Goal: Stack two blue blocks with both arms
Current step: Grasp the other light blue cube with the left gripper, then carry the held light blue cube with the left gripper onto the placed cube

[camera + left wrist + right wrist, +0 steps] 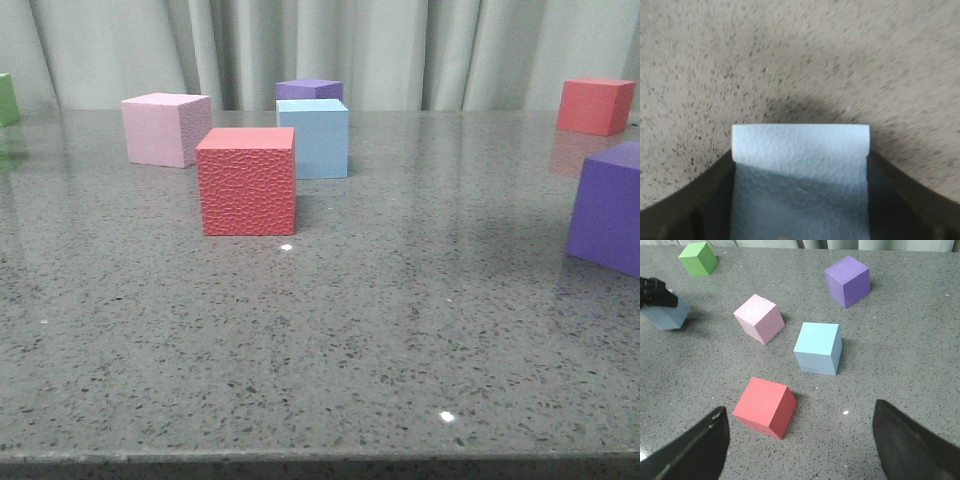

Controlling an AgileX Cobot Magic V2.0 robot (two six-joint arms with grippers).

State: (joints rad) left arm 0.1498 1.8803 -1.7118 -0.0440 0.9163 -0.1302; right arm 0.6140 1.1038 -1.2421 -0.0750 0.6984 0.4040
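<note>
Black left gripper (800,210) is clamped on one blue block (800,175), jaws on opposite faces, held just above the grey table (800,55) (we assume for carrying). Our right gripper (800,445) hangs wide open, empty, above the red cube (765,407). Second blue block (818,348) sits free between pink cube (759,319) and purple cube (847,281), so it's probably the stack base

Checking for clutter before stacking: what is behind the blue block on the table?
A purple cube sits behind the blue block, which hides its lower part in the front view.
</note>
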